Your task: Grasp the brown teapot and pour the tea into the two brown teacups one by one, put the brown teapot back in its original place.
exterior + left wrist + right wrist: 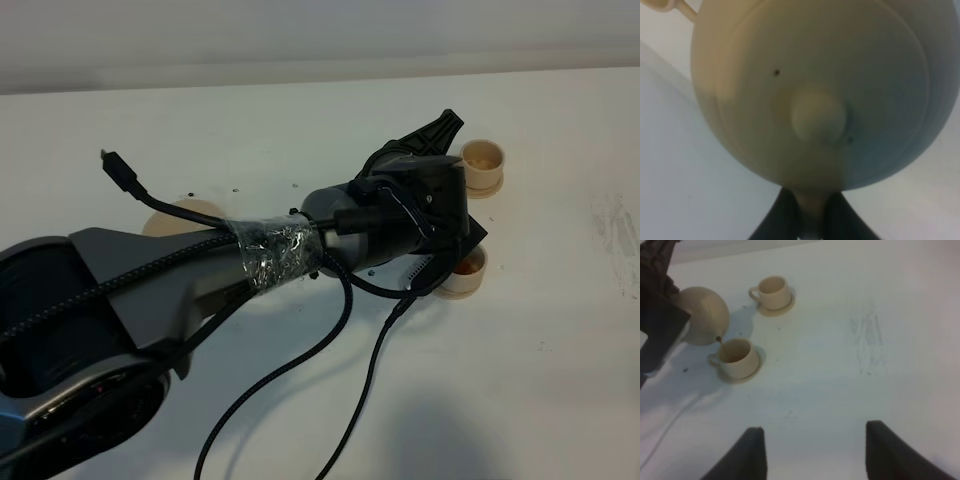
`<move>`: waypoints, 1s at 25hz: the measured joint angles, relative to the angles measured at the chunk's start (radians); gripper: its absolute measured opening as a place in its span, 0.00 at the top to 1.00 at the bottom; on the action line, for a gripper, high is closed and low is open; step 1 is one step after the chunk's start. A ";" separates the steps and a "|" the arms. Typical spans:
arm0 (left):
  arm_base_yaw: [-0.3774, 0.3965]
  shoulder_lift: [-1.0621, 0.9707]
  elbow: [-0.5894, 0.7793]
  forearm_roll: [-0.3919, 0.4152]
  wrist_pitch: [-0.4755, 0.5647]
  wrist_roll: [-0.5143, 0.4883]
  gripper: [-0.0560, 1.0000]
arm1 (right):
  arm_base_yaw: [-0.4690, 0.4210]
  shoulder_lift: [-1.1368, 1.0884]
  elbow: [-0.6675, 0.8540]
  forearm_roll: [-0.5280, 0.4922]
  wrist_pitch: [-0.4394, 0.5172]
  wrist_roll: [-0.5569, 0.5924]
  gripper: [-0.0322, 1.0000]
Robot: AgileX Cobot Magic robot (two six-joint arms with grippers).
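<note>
The brown teapot point(702, 315) is tilted, its spout over the nearer brown teacup point(735, 357), and a thin dark stream runs into the cup. In the left wrist view the teapot point(810, 95) fills the frame, with its lid knob facing the camera. My left gripper point(810, 222) is shut on the teapot's handle. In the high view my left arm point(400, 210) hides the teapot and partly covers the nearer teacup point(466, 268), which holds brown tea. The farther teacup point(484, 160) point(772, 291) stands apart on its saucer. My right gripper point(812, 450) is open, empty and well short of the cups.
The wide teapot saucer point(185, 213) lies bare to the left, half hidden behind the left arm. Loose black cables point(340, 330) hang from the arm over the white table point(560, 330). A scuffed patch point(867, 340) marks the table right of the cups.
</note>
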 joint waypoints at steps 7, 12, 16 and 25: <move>-0.022 0.037 0.000 0.095 0.004 -0.037 0.84 | 0.000 0.000 0.000 0.000 -0.001 0.000 0.52; -0.028 0.037 0.000 0.101 0.004 -0.046 0.84 | 0.000 0.000 0.000 0.000 -0.001 0.000 0.52; -0.028 0.037 0.000 0.102 0.004 -0.050 0.84 | 0.000 0.000 0.000 0.000 -0.001 0.000 0.52; -0.038 0.037 0.000 0.139 0.018 -0.057 0.84 | 0.000 0.000 0.000 0.000 -0.001 -0.001 0.52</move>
